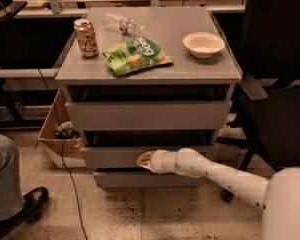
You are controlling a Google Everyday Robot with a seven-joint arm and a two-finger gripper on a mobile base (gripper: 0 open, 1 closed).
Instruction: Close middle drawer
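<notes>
The middle drawer [110,157] is the second grey front of the cabinet. It stands slightly out, with a dark gap above it, and its tray is not visible. My gripper [143,160] is pressed against this front, near its centre. The white arm [210,171] reaches in from the lower right. The taller top drawer front [147,115] sits above and also stands a little out. The lowest drawer front [140,179] is below the gripper.
On the cabinet top [215,69] lie a can [86,38], a green snack bag [136,56], a plastic bottle [122,22] and a white bowl [203,44]. A black chair [277,99] stands at the right. A cardboard box [55,134] and a person's leg and shoe [12,199] are at the left.
</notes>
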